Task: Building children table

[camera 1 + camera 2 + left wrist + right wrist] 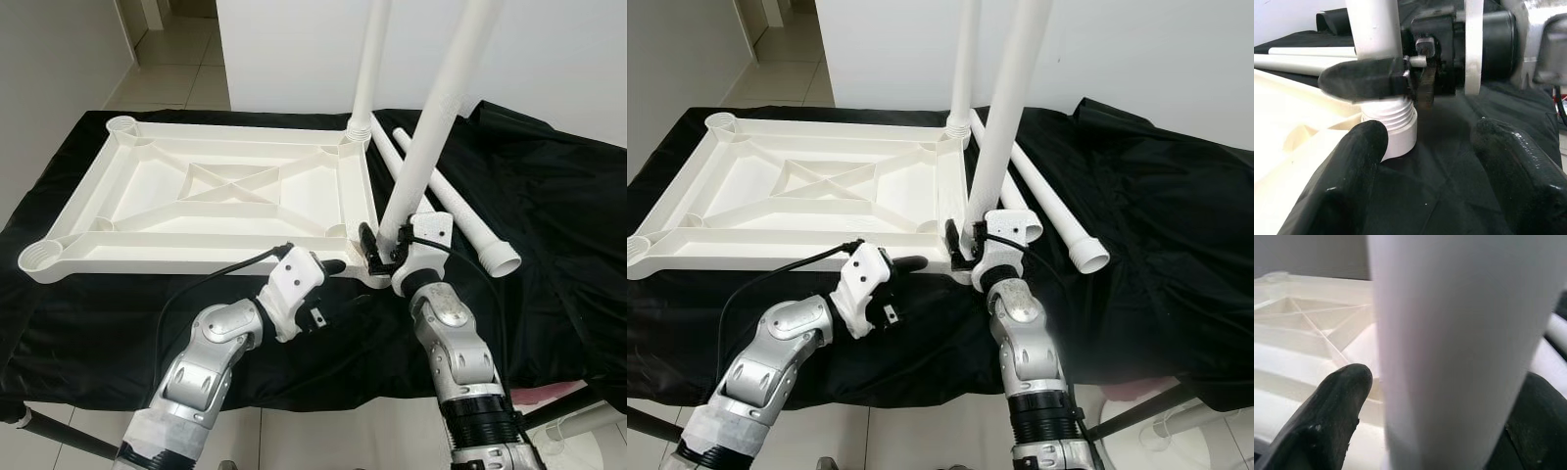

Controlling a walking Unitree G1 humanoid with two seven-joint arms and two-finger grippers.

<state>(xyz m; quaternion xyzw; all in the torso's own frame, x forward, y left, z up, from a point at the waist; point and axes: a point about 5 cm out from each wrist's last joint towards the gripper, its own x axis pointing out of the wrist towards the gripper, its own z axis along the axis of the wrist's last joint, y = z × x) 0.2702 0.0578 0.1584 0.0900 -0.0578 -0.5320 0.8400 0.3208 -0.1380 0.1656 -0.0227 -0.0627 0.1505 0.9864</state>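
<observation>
Your white table top (211, 191) lay upside down on the black cloth (549, 196). Your right gripper (377, 250) was open around a white leg (431, 127) standing in the near corner hole. Your left gripper (328, 266) sat just beside that corner, fingers apart, holding nothing. Two more legs (456, 211) lay on the cloth nearby.

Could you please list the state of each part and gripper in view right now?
Tabletop: upside down on the black cloth.
Far leg: upright in its corner socket.
Near leg: tilted, at the near socket.
Spare legs: lying on the cloth.
Right gripper: open around the near leg.
Left gripper: open.
</observation>
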